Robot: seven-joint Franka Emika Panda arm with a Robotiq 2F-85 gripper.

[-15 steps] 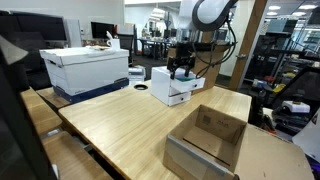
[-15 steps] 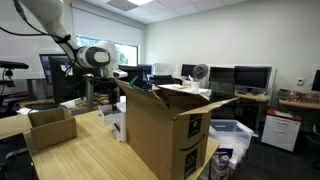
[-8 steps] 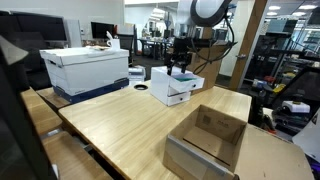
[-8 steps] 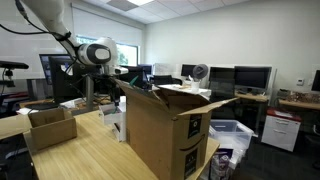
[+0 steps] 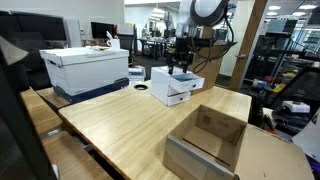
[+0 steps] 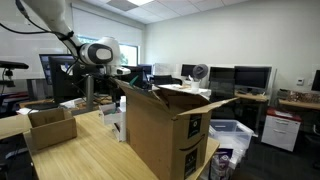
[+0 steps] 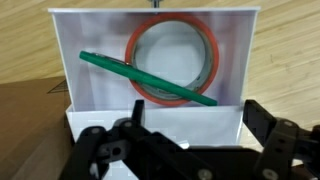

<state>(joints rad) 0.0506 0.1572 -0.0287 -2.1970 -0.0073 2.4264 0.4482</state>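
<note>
In an exterior view, the claw [image 5: 181, 68] is seen hanging from the arm just above a small white drawer cabinet [image 5: 172, 88], which is placed near the far edge of the wooden tabletop [image 5: 120, 125]. The jaws are spread and nothing is gripped between them. A large white storage bin [image 5: 88, 68] is found well apart from the cabinet, and an open flat cardboard box [image 5: 208, 140] is set at the near corner of the tabletop. In an exterior view from another place, the claw [image 6: 88, 98] is shown small and dark below the round joint of the arm, so its jaws cannot be judged there. The cabinet [image 6: 113, 122] is mostly hidden behind a tall cardboard carton [image 6: 165, 130], while a low cardboard box [image 6: 50, 128] is seen near the edge of the tabletop [image 6: 90, 155]. In the wrist view, the claw [image 7: 185, 152] is seen released, with its black fingers [image 7: 100, 150] held wide apart at the bottom of the picture, above the pulled-out white drawer [image 7: 90, 88]. Inside this drawer a ring of orange tape [image 7: 172, 22] is laid flat on the bottom, and a green pen [image 7: 145, 78] is laid diagonally across it, touching it. Neither thing is touched by the claw.
</note>
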